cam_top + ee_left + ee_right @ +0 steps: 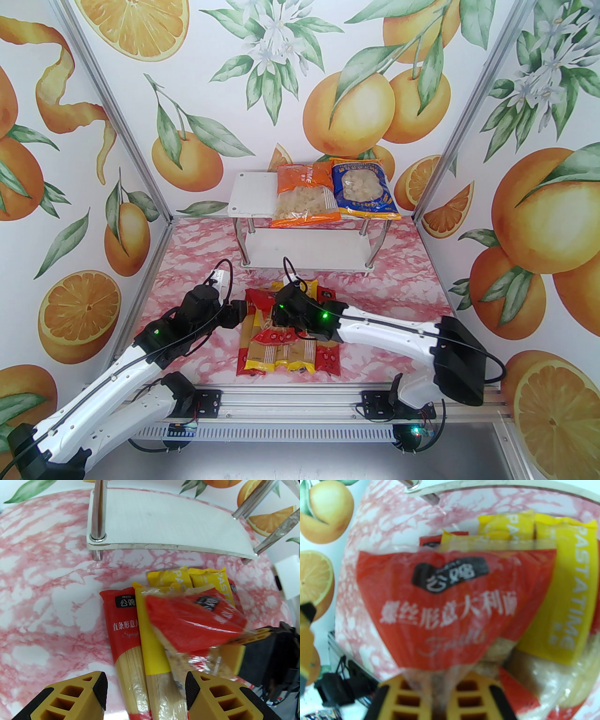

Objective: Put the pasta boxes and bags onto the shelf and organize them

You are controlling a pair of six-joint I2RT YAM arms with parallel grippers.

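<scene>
The shelf [253, 192] stands at the back, with an orange bag [304, 194] and a blue bag [365, 187] on its top board; its lower board [164, 522] is bare. Several long spaghetti packs [281, 356] lie in a pile near the front. My right gripper [438, 691] is shut on a red pillow bag [450, 606] and holds it over the pile [194, 620]. My left gripper [145, 691] is open at the pile's left side. A red spaghetti pack [124, 639] and a yellow one [152, 648] show between its fingers.
The pink marbled table [187, 262] has free room left of the pile and in front of the shelf. Orange-print walls close in the back and both sides. Chrome legs [97, 510] stand at the shelf's corners.
</scene>
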